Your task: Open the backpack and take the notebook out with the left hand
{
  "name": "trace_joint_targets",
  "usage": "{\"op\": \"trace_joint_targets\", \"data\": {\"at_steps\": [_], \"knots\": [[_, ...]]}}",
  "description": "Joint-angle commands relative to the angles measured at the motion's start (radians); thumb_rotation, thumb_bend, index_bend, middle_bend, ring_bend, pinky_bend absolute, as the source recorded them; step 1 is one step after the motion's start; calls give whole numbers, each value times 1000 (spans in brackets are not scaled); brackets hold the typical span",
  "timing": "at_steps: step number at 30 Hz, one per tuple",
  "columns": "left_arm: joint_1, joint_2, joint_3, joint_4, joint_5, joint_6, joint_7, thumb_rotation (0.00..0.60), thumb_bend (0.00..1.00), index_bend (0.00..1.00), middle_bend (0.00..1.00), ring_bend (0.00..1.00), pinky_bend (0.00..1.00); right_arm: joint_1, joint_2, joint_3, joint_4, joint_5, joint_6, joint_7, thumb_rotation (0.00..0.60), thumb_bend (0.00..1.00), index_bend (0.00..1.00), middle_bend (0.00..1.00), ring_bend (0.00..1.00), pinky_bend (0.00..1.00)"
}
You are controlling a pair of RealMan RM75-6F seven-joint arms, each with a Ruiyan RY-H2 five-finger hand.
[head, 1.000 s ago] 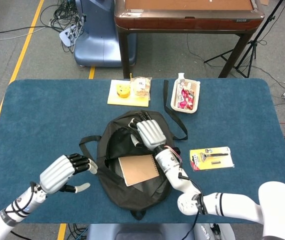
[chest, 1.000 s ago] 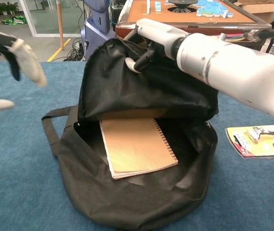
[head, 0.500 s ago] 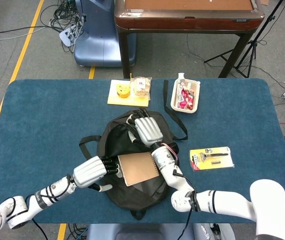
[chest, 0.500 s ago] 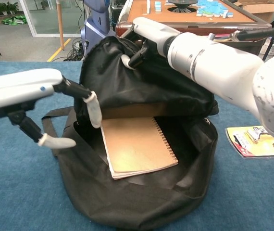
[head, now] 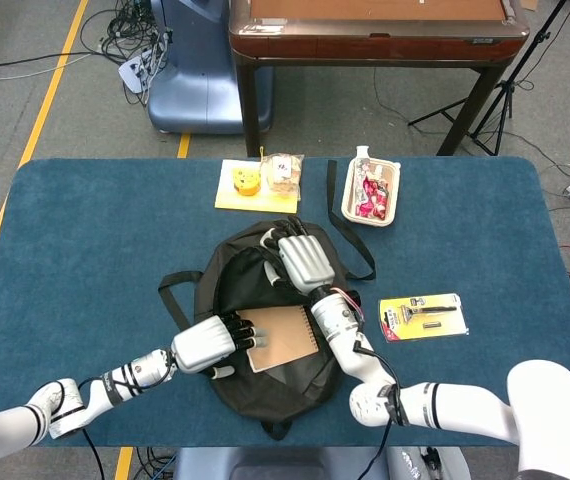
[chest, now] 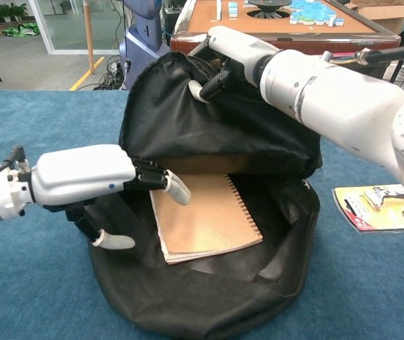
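Two robot hands work a black backpack (head: 265,340) lying on a blue-covered table (head: 85,230). The right hand (head: 305,262) grips a fold of the bag's upper flap and holds it raised, leaving the mouth wide. Inside, a brown spiral-bound notebook (chest: 205,216) lies flat on the bag's lower panel, its wire binding along the right edge and its far end tucked just under the lifted flap. The left hand (chest: 88,180) reaches in from the left with nothing in it, fingers (chest: 177,190) spread over the notebook's far-left corner and thumb low beside the bag's rim (whether a fingertip touches the cover cannot be told).

The notebook looks light and fairly stiff, with a smooth card cover that could slide under a loose pinch. The left edge, away from the wire coil, seems the best hold: thumb beneath, fingers on top. The soft fabric under it may sag and make it hard to work a thumb under the edge, and the flap's hem could catch the far end as the notebook comes out.

Well apart on the table sit a tray of pink-wrapped sweets (head: 371,190), packaged snacks on a yellow board (head: 257,182) and a carded razor pack (head: 421,315).
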Motion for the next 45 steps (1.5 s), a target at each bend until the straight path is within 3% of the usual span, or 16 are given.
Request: {"op": "trace_joint_targets", "data": {"at_steps": [1, 29, 45], "knots": [[-16, -34, 14, 40, -10, -20, 18, 600, 223, 171, 150, 162, 233, -7, 6, -6, -5, 0, 3, 6, 600, 999, 645, 314, 115, 62], [-47, -256, 50, 323, -112, 24, -1, 600, 223, 127, 126, 139, 220, -18, 25, -37, -22, -1, 10, 3, 600, 998, 632, 304, 115, 62], [-71, -333, 49, 415, -161, 25, -53, 600, 239, 208, 126, 133, 203, -16, 24, -37, -8, 13, 10, 2, 600, 998, 632, 304, 115, 62]]}}
